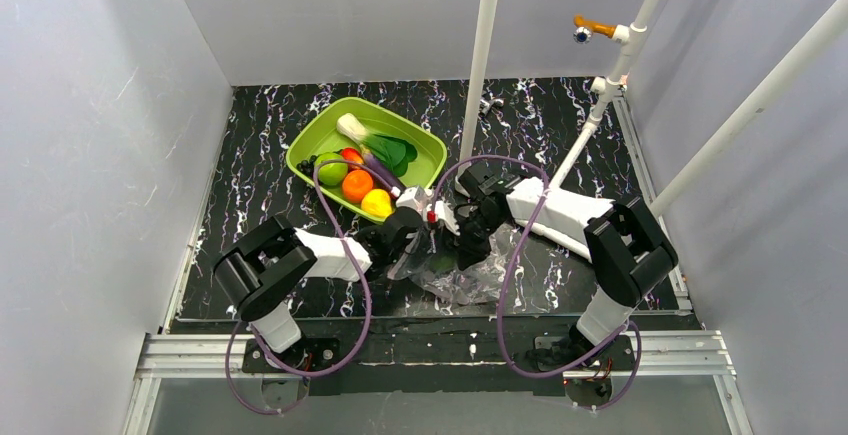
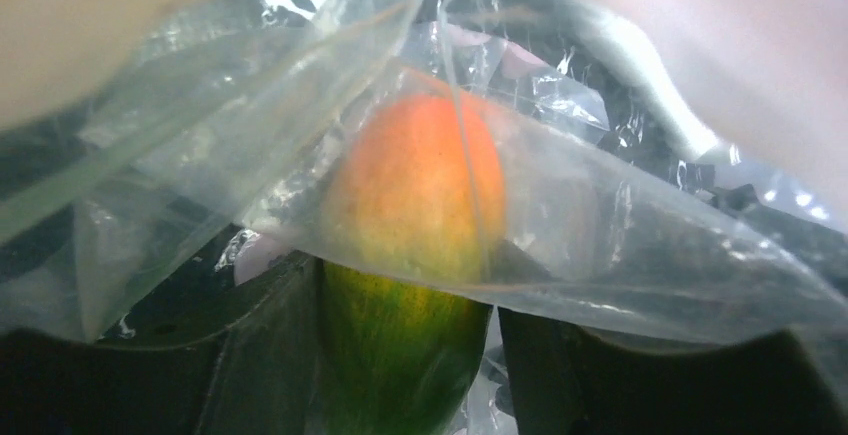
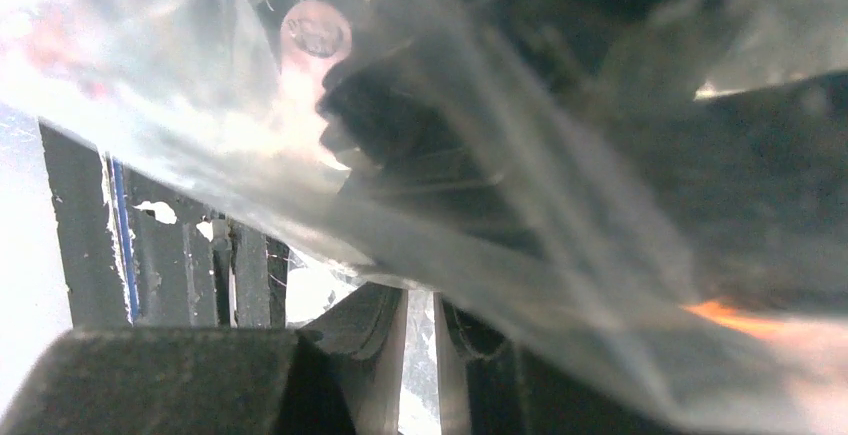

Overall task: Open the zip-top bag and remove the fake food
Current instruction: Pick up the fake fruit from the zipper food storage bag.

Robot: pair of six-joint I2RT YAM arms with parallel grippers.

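My left claw (image 2: 405,340) squeezes a fruit (image 2: 410,205) half under the zip-top bag (image 1: 470,277) on the desk (image 1: 250,205). My right claw (image 3: 420,355) is at the bag. If plastic snags, the fruit could slip.

Left wrist view: fruit (image 2: 410,195) seen through bag (image 2: 650,255) film — its green lower end runs off the frame bottom. Right wrist view: blurred film fills most; orange patch (image 3: 735,317) unidentifiable. Whether right gripper (image 3: 420,355) pinches the bag — cannot tell.

Black marbled table (image 1: 250,170) w/ green tray (image 1: 303,151) & zip-top bag (image 1: 472,281) on it.
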